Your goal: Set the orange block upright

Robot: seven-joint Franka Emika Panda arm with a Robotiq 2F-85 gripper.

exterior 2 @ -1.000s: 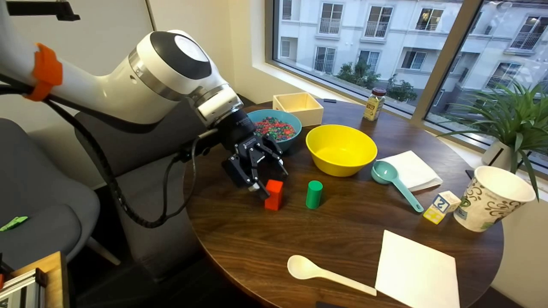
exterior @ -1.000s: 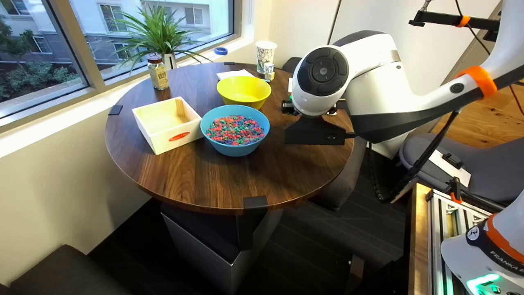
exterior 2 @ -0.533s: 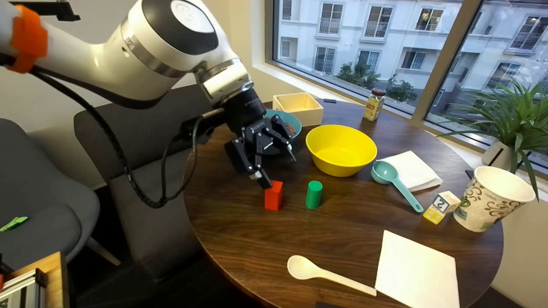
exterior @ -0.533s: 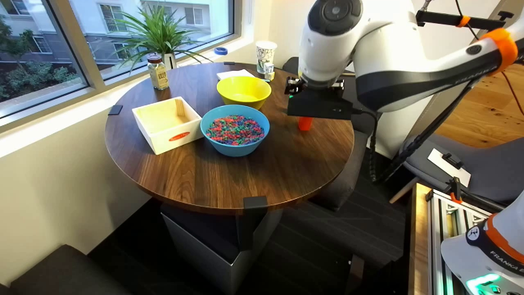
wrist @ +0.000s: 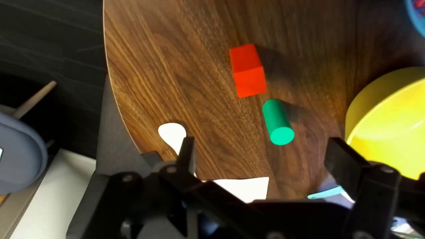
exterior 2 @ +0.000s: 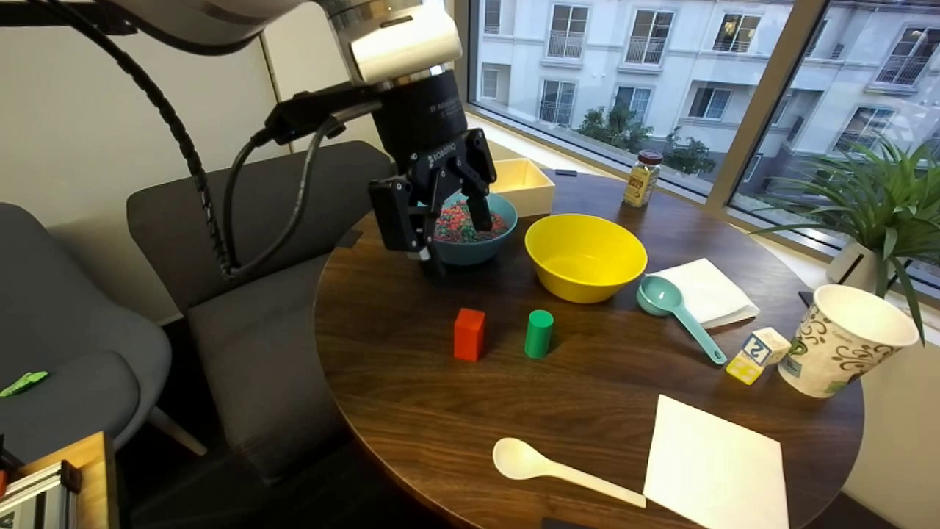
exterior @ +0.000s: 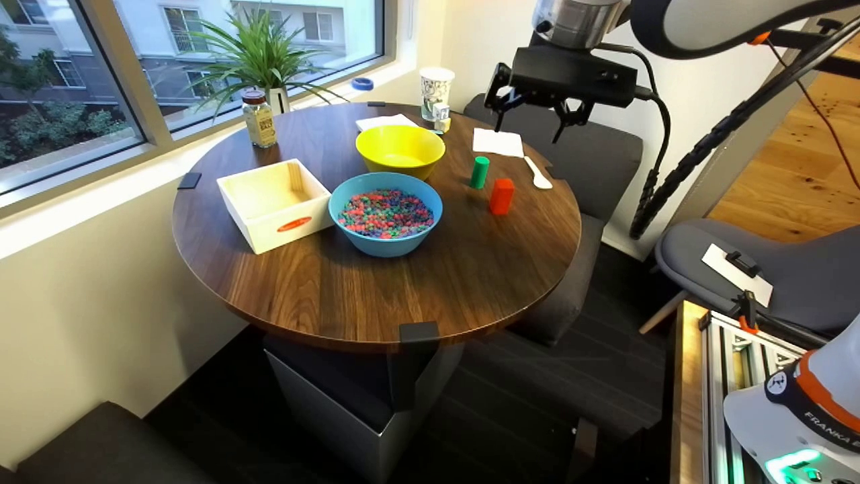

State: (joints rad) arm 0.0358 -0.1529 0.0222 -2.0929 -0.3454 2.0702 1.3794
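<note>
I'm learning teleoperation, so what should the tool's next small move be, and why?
Probably lift the tool slightly away and leave the orange block alone: it already stands upright on the table, and the open tool hangs apart from it, so a touch might only tip it.

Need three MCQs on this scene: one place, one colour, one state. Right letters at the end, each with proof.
1. Where is the green cylinder relative to the red-orange block?
A. Stacked on it
B. Underneath it
C. Beside it, apart

2. What colour is the bowl holding the beads?
A. Blue
B. Yellow
C. White

3. How does the red-orange block sit?
A. Lying flat
B. Upright
C. Leaning on the cylinder

1 C: in an exterior view, the table shows between them.
2 A: the wall around the beads is blue.
3 B: it stands taller than wide in both exterior views.
</note>
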